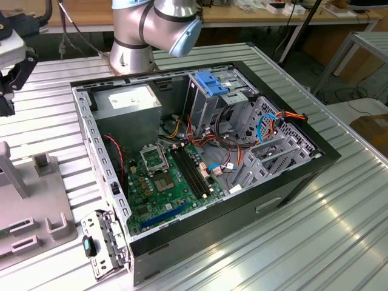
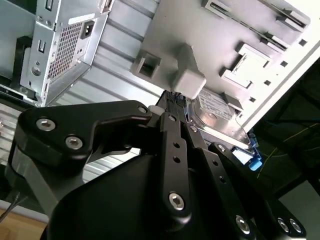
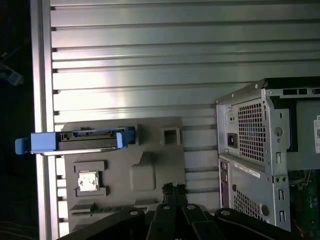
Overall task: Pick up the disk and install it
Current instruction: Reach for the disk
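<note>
Gripper tips sit pressed together with nothing between them, as far as I can see in both wrist views, and they hang over the grey fixture that lies flat on the slatted metal table. The disk stands on its edge in a slot along the far side of that fixture, close to the table's edge, with its blue carrier wrapped round it and one blue end poking out past the fixture. The gripper is clear of it, not touching. In the second wrist view the black gripper points toward a raised grey block on the fixture, and the disk shows just behind that block, its labelled face tilted into sight and a bit of blue showing at its lower end. A small silvery square chip rests in one of the fixture's other pockets. The open case lies beside the fixture, well apart from the disk. Looking into it in the exterior view, I see the green board on its floor and the metal cage with the blue top standing at the back. The arm rises from the table just behind the case.
</note>
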`<state>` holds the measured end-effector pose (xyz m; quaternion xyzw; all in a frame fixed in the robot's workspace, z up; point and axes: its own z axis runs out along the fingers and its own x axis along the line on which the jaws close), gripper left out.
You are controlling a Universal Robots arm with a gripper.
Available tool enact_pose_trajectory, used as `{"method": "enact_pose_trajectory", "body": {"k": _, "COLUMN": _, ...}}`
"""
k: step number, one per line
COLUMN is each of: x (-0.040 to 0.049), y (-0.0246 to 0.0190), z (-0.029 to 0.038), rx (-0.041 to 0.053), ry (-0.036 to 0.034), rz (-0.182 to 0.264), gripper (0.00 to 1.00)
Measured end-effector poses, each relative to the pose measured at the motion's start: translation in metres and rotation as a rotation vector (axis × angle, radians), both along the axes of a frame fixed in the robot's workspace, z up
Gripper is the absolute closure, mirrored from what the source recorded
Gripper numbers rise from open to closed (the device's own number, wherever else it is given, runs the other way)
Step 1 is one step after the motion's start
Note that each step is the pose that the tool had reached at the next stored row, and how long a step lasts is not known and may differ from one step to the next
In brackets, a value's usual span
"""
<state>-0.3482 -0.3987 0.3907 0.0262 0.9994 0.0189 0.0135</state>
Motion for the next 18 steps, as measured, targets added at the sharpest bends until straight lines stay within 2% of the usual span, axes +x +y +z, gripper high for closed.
{"method": "enact_pose_trajectory", "body": {"k": 2, "x": -0.037, "y": 0.0, "z": -0.0015, "rx": -0.0004, "ry": 0.0, "rz": 0.0, "gripper": 0.89}}
{"method": "enact_pose_trajectory", "body": {"k": 4, "x": -0.0504, "y": 0.0, "z": -0.0022, "rx": -0.0007, "ry": -0.0001, "rz": 0.0, "gripper": 0.89}}
{"method": "enact_pose_trajectory", "body": {"k": 8, "x": -0.0884, "y": 0.0, "z": -0.0039, "rx": -0.0034, "ry": 0.0007, "rz": 0.0, "gripper": 0.89}}
{"method": "enact_pose_trajectory", "body": {"k": 10, "x": -0.1004, "y": 0.0, "z": -0.0048, "rx": -0.0051, "ry": 0.0027, "rz": 0.0, "gripper": 0.89}}
{"method": "enact_pose_trajectory", "body": {"k": 14, "x": -0.1127, "y": 0.0003, "z": -0.0066, "rx": -0.0079, "ry": 0.008, "rz": 0.0, "gripper": 0.89}}
{"method": "enact_pose_trajectory", "body": {"k": 15, "x": -0.1129, "y": 0.0064, "z": -0.0072, "rx": -0.0081, "ry": 0.0081, "rz": 0.0, "gripper": 0.89}}
{"method": "enact_pose_trajectory", "body": {"k": 16, "x": -0.1131, "y": 0.0154, "z": -0.0075, "rx": -0.0082, "ry": 0.0081, "rz": 0.0, "gripper": 0.89}}
{"method": "enact_pose_trajectory", "body": {"k": 18, "x": -0.1134, "y": 0.0247, "z": -0.008, "rx": -0.0084, "ry": 0.0081, "rz": 0.0, "gripper": 0.89}}
